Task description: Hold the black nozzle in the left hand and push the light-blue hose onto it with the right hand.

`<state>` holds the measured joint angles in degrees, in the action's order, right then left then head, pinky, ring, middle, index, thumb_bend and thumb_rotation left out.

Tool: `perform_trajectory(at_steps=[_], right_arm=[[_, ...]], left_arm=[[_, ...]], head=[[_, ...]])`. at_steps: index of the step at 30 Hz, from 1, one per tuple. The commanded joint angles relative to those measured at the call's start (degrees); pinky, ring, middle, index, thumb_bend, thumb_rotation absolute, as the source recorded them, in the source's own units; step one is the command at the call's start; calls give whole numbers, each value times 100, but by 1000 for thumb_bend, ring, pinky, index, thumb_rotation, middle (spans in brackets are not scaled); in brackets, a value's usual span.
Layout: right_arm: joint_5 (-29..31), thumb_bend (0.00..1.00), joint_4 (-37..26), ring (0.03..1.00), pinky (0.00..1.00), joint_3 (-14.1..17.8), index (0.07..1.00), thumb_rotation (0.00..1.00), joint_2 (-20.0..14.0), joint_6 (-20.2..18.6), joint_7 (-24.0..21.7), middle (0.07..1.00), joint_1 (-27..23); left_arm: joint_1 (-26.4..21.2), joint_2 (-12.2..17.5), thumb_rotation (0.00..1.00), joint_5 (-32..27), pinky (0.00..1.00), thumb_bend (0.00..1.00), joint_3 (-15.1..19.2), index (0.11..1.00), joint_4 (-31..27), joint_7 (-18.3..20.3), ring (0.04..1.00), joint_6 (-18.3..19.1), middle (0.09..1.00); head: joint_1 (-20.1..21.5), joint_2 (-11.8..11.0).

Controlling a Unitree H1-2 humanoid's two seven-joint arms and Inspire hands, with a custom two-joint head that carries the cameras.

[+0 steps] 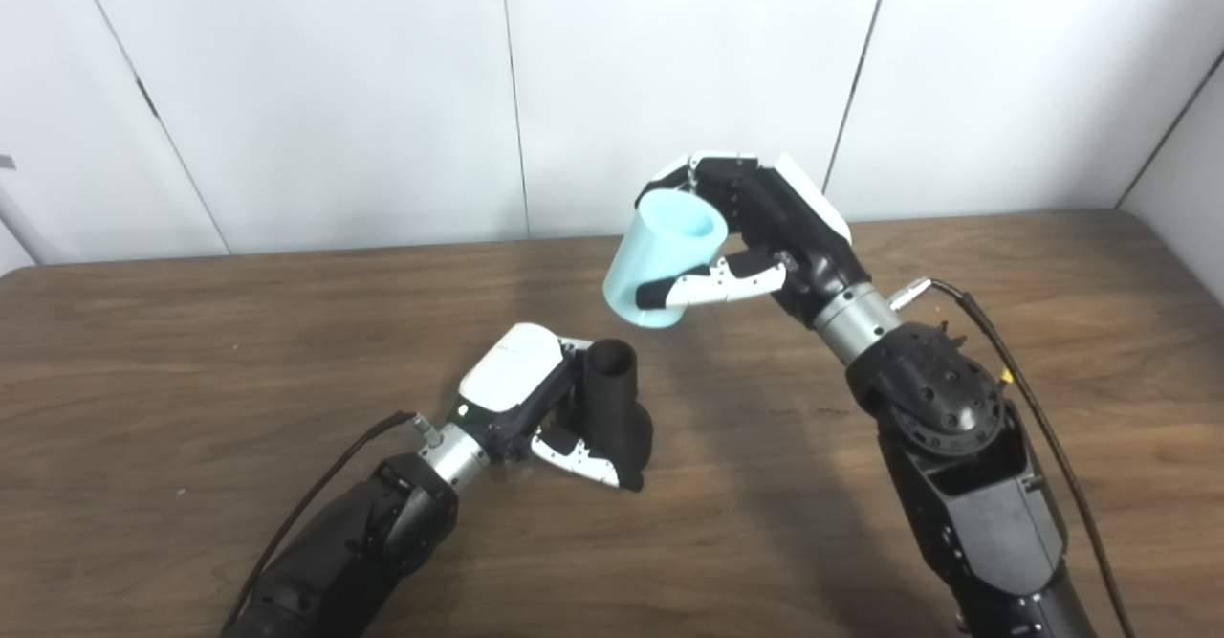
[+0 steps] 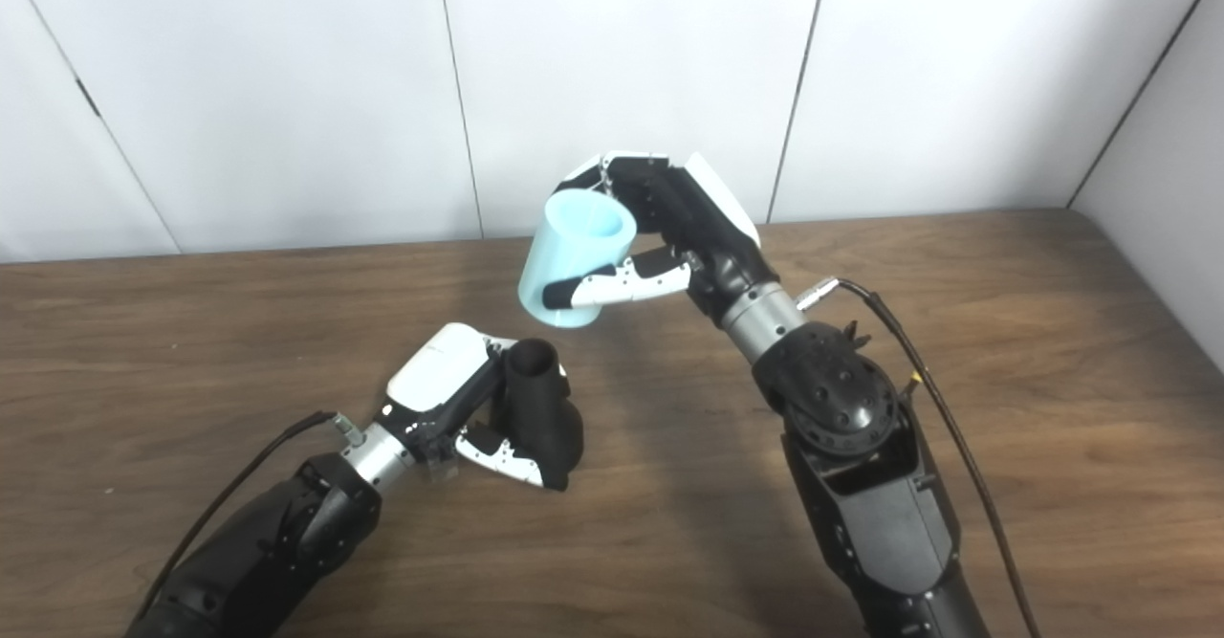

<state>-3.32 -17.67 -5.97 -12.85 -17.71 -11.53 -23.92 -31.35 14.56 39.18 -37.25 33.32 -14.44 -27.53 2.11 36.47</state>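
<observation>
Your left hand (image 1: 535, 399) has its fingers clamped on the black nozzle (image 1: 617, 408), low over the wooden tabletop (image 1: 191, 380), with the round open neck pointing up. Your right hand (image 1: 765, 227) has its fingers wrapped around the light-blue hose (image 1: 665, 255), raised above and just right of the nozzle, well apart from it, tilted with its lower mouth angled down toward the left. Both grasps look done, so you are at the alignment step. Next, bring the hose's lower mouth over the neck, match the 2 axes, then push down.
</observation>
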Motion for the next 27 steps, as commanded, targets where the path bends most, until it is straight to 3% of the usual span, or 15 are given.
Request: perform_trajectory(at_steps=[1, 12, 21, 27], right_arm=[[-48, 520, -300, 432, 328, 18, 501, 0, -66, 157, -39, 470, -289], [-138, 521, 14, 441, 338, -79, 488, 0, -15, 170, -66, 482, -344], [-431, 521, 220, 441, 342, -180, 488, 0, -64, 104, -91, 484, -362], [-560, 521, 242, 434, 332, -266, 494, 0, 4, -121, -87, 483, -337]], left_arm=[[926, -323, 0, 290, 308, 497, -390, 539, 684, 390, 366, 231, 451], [917, -327, 0, 301, 304, 496, -370, 541, 628, 399, 361, 223, 447], [969, -352, 0, 271, 313, 497, -314, 542, 473, 649, 362, 417, 456], [1004, -366, 0, 255, 309, 495, -278, 544, 436, 643, 358, 383, 455]], head=[[-9, 16], [-53, 86], [-147, 127], [-137, 166]])
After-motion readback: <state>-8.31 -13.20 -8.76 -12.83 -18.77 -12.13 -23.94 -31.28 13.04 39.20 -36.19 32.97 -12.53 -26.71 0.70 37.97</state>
